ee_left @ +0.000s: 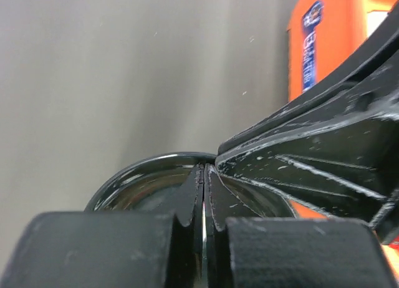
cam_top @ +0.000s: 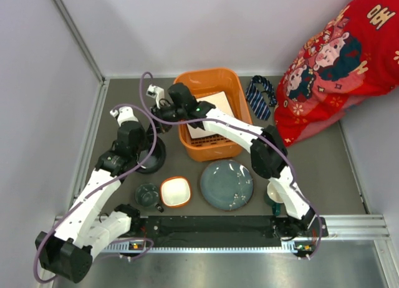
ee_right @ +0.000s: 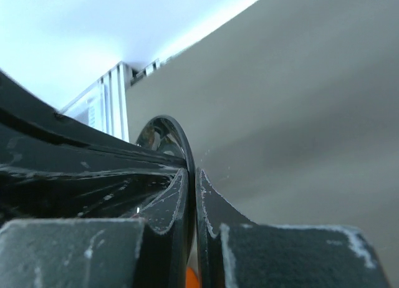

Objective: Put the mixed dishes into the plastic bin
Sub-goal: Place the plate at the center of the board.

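Around the worktable: cloth, walls and framing

A striped blue necktie [cam_top: 262,98] lies crumpled on the dark grey tabletop [cam_top: 324,169] near its far right corner. It is just beside a large red patterned cloth [cam_top: 336,57] (cartoon figures and flowers are printed on it) that bulges over that corner. Pale walls [cam_top: 218,26] close the far and left sides. A metal strip [cam_top: 87,144] runs along the left edge, and a slotted aluminium rail [cam_top: 349,225] spans the near edge.

- Robot lab test cell.
- Dark grey matte tabletop [cam_top: 324,176] boxed in by plain white wall panels [cam_top: 37,82] on silver aluminium extrusion posts [cam_top: 78,38].
- White-and-black left arm [cam_top: 87,207] and right arm [cam_top: 243,135] bolted to black slotted base rail [cam_top: 212,225]; loose purple cable [cam_top: 143,82].
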